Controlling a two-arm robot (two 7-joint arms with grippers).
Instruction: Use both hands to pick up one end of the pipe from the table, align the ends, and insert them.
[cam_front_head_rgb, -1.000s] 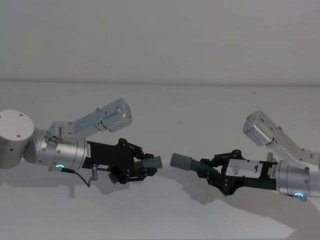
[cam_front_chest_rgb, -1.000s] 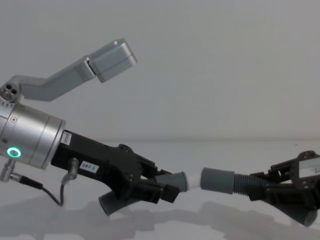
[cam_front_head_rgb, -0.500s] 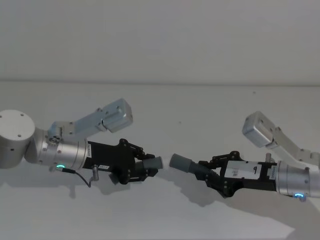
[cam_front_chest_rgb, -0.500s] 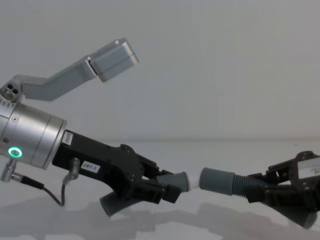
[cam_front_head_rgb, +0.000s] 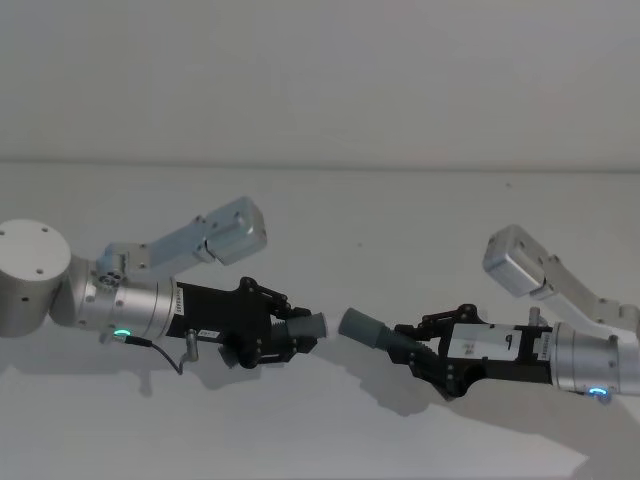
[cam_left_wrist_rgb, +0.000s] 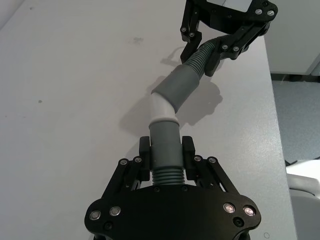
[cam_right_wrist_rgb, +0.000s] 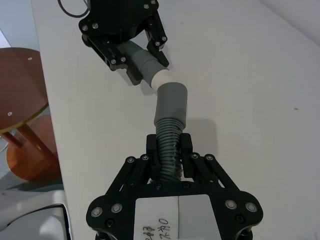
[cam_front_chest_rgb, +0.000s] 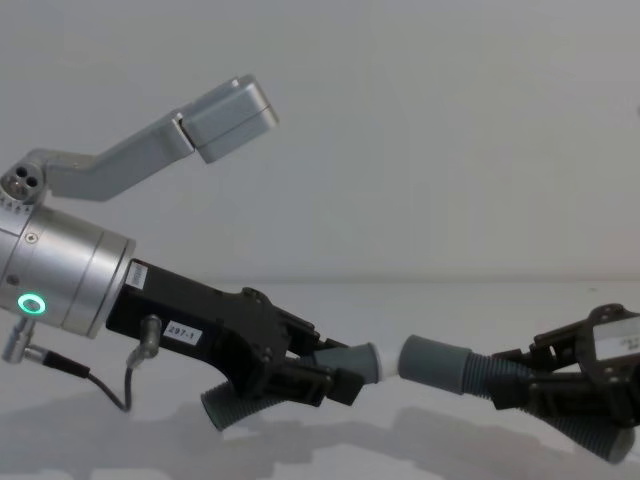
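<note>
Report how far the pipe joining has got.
Done: both pieces are lifted, the left end effector shut on the white-tipped piece, the right end effector shut on the socket piece. In hand: aligning; the white tip is at the socket's mouth, at an angle. Left: inserting.

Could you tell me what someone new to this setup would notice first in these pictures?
Two black grippers face each other low over the white table, each shut on a short grey pipe piece. The left gripper holds the piece with the pale whitish tip; the right gripper holds the piece with the wider grey socket collar. In the chest view the tip and collar meet at an angle, not yet inserted.
</note>
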